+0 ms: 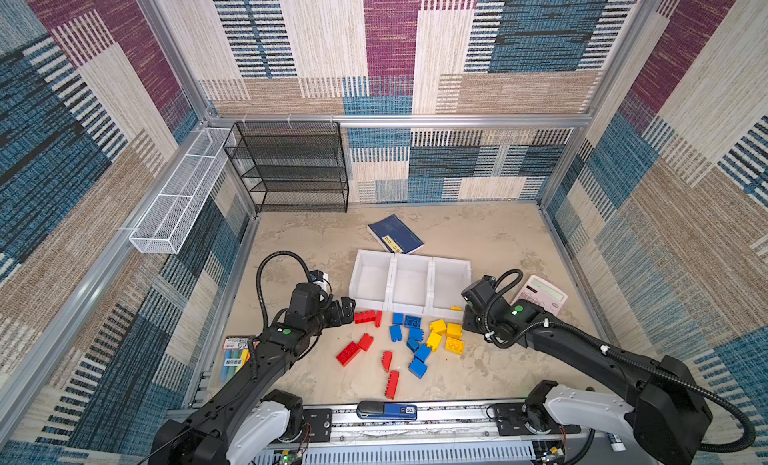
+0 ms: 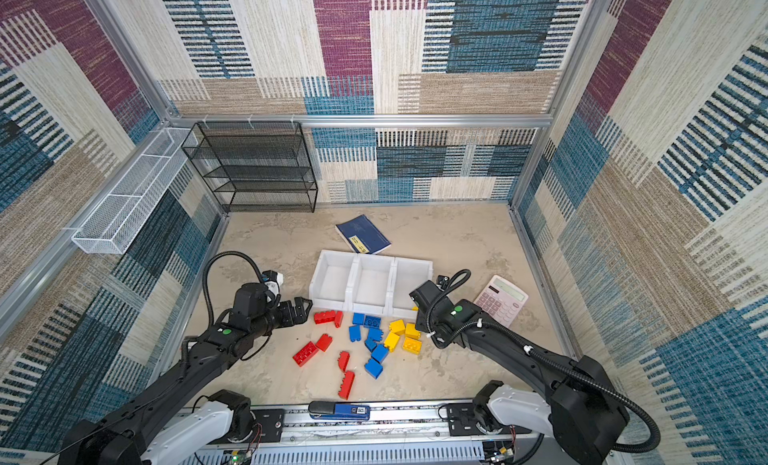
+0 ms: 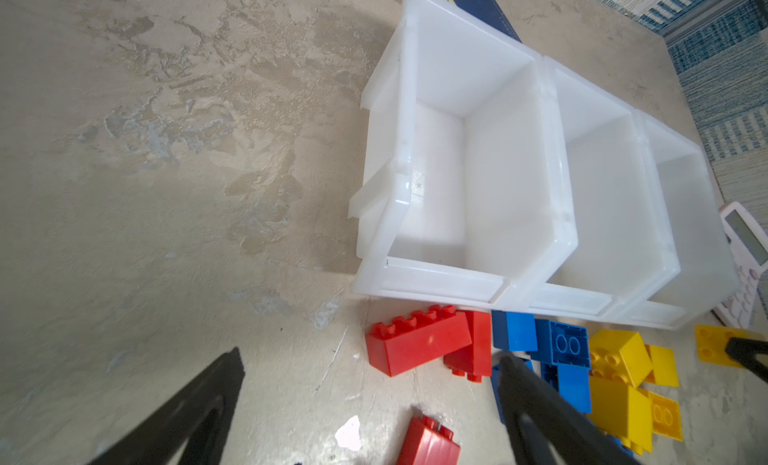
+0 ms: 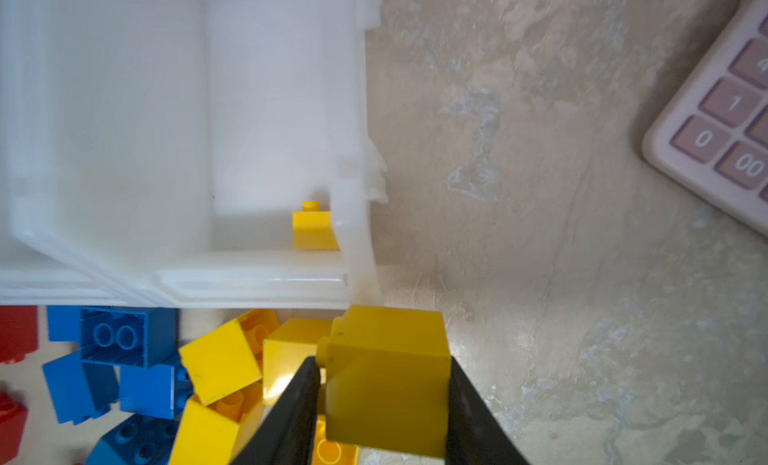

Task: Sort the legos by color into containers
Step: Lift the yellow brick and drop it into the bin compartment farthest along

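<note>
right gripper clamped on a yellow lego, just off the front right corner of the containers.
held brick looks near-square, long axis can't tell; studs face sideways toward one finger. second yellow brick sits inside the right bin, front right corner. other legos loose on the table in front of the row: reds before the left bin, blues before the middle, yellows before the right. red oblong brick just beside the left bin's front wall, long axis roughly along it, studs toward the bin. left gripper near the row's front left corner, fingers spread wide, gripping nothing.
</note>
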You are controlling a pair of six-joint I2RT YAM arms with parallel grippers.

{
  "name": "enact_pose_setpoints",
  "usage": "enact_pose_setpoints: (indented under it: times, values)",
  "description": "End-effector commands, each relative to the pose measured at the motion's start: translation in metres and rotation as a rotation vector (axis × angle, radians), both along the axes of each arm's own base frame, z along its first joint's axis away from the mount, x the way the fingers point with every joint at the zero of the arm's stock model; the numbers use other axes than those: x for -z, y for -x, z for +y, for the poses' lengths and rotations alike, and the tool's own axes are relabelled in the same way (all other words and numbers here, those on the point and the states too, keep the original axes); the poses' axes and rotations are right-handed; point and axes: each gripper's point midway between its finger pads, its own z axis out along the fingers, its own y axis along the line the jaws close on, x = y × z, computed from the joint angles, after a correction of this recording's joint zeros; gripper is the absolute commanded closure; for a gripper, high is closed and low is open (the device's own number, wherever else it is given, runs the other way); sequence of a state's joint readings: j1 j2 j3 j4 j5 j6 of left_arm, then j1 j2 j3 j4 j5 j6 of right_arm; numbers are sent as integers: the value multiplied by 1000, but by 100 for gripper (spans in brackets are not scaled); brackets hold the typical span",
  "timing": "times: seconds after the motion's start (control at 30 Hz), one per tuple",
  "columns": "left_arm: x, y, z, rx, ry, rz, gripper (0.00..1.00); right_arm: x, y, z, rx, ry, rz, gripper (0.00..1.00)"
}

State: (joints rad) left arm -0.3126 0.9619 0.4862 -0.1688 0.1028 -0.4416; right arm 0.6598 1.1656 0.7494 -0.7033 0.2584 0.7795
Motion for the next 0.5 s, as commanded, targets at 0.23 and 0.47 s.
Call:
enact_pose_setpoints:
  times: [0.23,0.47]
  values:
    - [-3,-2,2,-19,6,-15,2,-55,-69,38,-118,40,-173,56]
    - [0,2,1,-19,12,2,2,-20,-111,46,-131,13,-138,57]
